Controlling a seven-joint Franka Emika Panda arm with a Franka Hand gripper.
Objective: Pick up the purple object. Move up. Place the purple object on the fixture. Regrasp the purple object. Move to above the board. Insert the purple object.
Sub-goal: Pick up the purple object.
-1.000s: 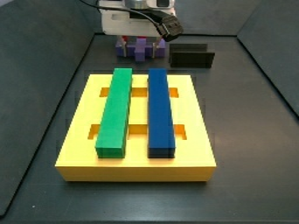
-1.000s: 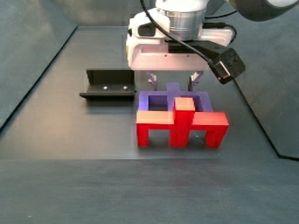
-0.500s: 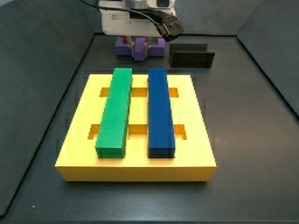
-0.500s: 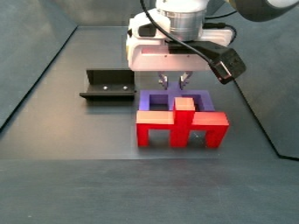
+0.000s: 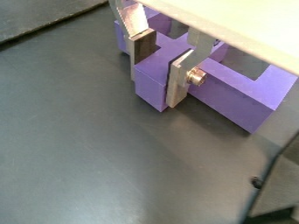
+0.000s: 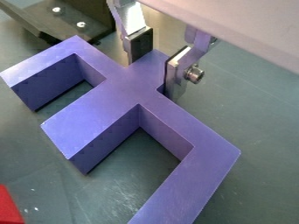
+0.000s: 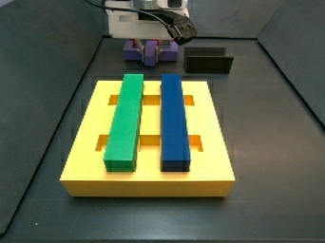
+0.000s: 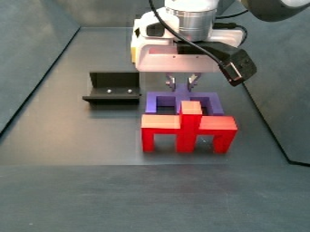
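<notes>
The gripper [image 8: 183,84] has closed, its fingers [image 6: 138,45] now straddling the purple object [image 6: 128,101].

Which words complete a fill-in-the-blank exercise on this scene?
1. The end effector straddles a rib of the ____ object.
2. On the yellow board, a blue bar lies beside a ____ bar.
3. The dark fixture holds ____ pieces.

Missing words: purple; green; no

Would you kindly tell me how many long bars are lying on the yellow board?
2: a green bar and, right beside it, a blue bar, both on the board. The gripper is lowered onto the purple object.
</notes>
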